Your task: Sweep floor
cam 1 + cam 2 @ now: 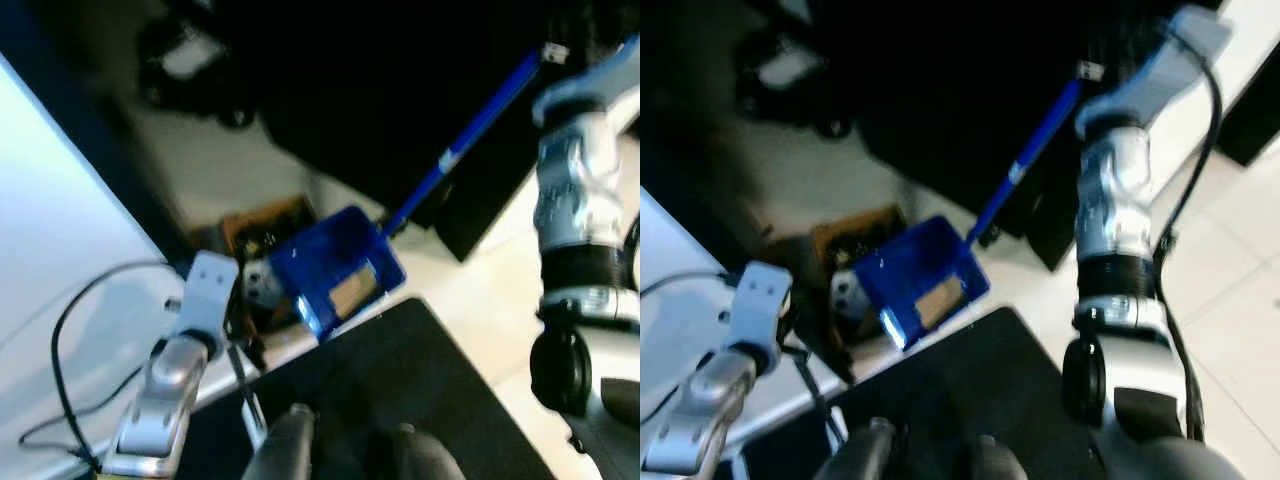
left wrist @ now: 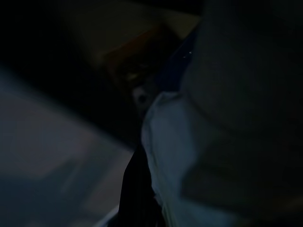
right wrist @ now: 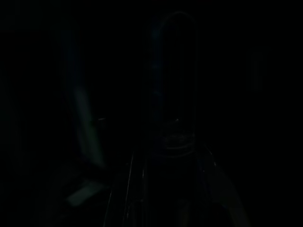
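In the left eye view, a blue dustpan (image 1: 338, 268) sits at the centre, its long blue handle (image 1: 470, 135) rising toward 1 o'clock. My own black base is at 6 o'clock, above the pale tiled floor (image 1: 480, 290). The right eye view shows the same, with the right arm (image 1: 1118, 220) at 3 o'clock. Both wrist views are too dark; the eye views show the right gripper closed on the end of the handle.

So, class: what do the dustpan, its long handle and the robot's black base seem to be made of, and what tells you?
Dustpan: probably moulded plastic, bright blue, with a glossy highlight on its lip.
Handle: a blue rod, smooth; plastic or painted metal, the blur leaves it open.
Base: black and matte with no shine, so likely painted metal or hard plastic.
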Controlling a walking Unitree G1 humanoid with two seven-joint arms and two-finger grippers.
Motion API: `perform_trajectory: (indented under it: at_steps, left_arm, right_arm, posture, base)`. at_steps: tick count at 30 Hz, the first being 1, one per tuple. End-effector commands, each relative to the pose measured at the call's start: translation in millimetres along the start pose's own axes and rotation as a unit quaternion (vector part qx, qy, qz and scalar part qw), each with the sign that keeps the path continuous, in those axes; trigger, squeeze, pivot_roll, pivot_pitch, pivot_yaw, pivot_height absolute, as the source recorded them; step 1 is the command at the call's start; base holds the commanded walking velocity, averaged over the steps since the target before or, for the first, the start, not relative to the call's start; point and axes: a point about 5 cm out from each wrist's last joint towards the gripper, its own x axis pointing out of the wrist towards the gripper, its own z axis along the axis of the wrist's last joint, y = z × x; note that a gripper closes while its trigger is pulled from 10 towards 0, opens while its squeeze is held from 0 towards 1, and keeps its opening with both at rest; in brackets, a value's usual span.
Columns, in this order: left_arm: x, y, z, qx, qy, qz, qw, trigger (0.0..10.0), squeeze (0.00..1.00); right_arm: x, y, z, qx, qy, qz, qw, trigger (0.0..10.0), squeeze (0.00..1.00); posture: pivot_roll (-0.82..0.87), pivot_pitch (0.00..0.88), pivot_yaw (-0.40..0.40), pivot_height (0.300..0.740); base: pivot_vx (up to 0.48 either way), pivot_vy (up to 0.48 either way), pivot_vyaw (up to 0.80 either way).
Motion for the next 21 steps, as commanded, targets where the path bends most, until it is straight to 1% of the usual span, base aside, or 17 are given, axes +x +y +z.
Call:
perform_trajectory:
  at_steps: [1,11,17,21]
  left_arm:
    - [-0.3,0.0,-1.4,0.004,0.004,-0.001,1.0,10.0,0.0]
    - [1.9,1.3,0.2,0.005,0.005,0.001,1.0,10.0,0.0]
    - [3.9,2.5,2.4,0.006,0.004,0.002,1.0,10.0,0.0]
    - [4.5,3.3,3.9,0.006,0.002,0.002,1.0,10.0,0.0]
  right_arm:
    - [3.1,-1.0,10.4,0.001,-0.027,-0.003,1.0,10.0,0.0]
    - [3.5,-5.2,12.2,-0.007,-0.029,-0.012,0.999,10.0,0.0]
    - [3.7,-6.6,8.6,-0.026,-0.018,-0.011,0.999,10.0,0.0]
    - [3.7,-6.4,7.7,-0.027,-0.016,-0.012,0.999,10.0,0.0]
  posture:
    - [0.07,0.104,-0.019,0.74]
    - [0.07,0.103,-0.015,0.74]
    - [0.07,0.103,-0.014,0.74]
    - [0.07,0.103,-0.014,0.74]
  base:
    - [0.0,0.0,0.8]
    - [0.0,0.0,0.79]
    - [0.0,0.0,0.0]
    - [0.0,0.0,0.0]
